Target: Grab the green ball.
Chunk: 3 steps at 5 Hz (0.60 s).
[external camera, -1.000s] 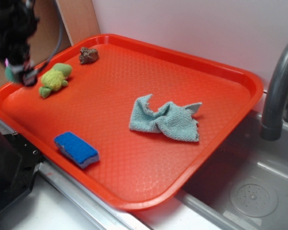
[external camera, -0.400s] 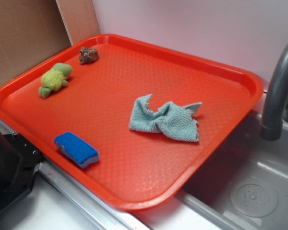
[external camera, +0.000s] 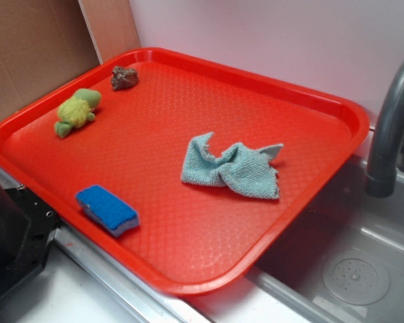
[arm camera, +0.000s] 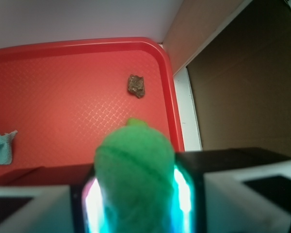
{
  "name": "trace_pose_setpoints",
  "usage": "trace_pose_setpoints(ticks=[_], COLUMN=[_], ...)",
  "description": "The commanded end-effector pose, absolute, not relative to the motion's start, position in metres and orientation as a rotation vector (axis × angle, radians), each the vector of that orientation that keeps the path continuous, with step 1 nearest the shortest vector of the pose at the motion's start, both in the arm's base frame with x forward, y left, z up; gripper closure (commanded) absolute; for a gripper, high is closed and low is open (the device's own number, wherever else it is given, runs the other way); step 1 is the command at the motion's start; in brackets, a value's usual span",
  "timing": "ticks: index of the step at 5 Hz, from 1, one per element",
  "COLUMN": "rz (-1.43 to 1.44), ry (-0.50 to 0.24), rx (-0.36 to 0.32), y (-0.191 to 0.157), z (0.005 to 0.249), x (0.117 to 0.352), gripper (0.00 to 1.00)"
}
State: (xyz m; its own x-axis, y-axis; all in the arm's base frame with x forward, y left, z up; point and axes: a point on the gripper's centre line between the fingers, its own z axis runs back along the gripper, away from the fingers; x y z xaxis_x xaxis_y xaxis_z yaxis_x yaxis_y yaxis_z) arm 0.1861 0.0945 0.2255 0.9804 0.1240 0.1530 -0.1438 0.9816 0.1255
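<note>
Teal-green crocheted yarn ball [arm camera: 136, 179] fills the bottom middle of the wrist view, and it sits between the two fingers of the gripper [arm camera: 136, 196]. The jaws are clamped on the ball from the left and the right side; the pads [arm camera: 184, 191] next to it glow with a bluish-white light. The ball looks lifted well above the red plastic tray [arm camera: 63, 46], because the tray surface lies far below it in that view.

In the exterior view no arm and no ball can be seen. Only the other things lie on the tray [external camera: 353, 114]: a yellow-green plush turtle toy [external camera: 76, 111] near the back left rim, a small brown lumpy object [external camera: 124, 77] in the back corner, a crumpled light blue cloth [external camera: 232, 168] near the middle, and a blue rectangular sponge [external camera: 108, 209] close to the front rim. A grey tap [external camera: 390, 128] stands at the right, beside the sink.

My judgement is that the main part of the task is done: the ball is taken and is off the tray. What is left, if anything, is only to keep the hold firm. The ball is soft and it bulges above the fingers, so I think it could slip if the grip becomes loose.
</note>
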Motion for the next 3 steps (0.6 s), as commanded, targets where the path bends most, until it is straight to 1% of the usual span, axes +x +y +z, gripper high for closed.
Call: trace_pose_setpoints(ticks=[1, 3], rz=[0.163, 0.151], ry=[-0.131, -0.100], rx=[0.173, 0.170], y=[0.086, 0.080], z=[0.197, 0.180], x=[0.185, 0.185], gripper=[1.00, 1.00])
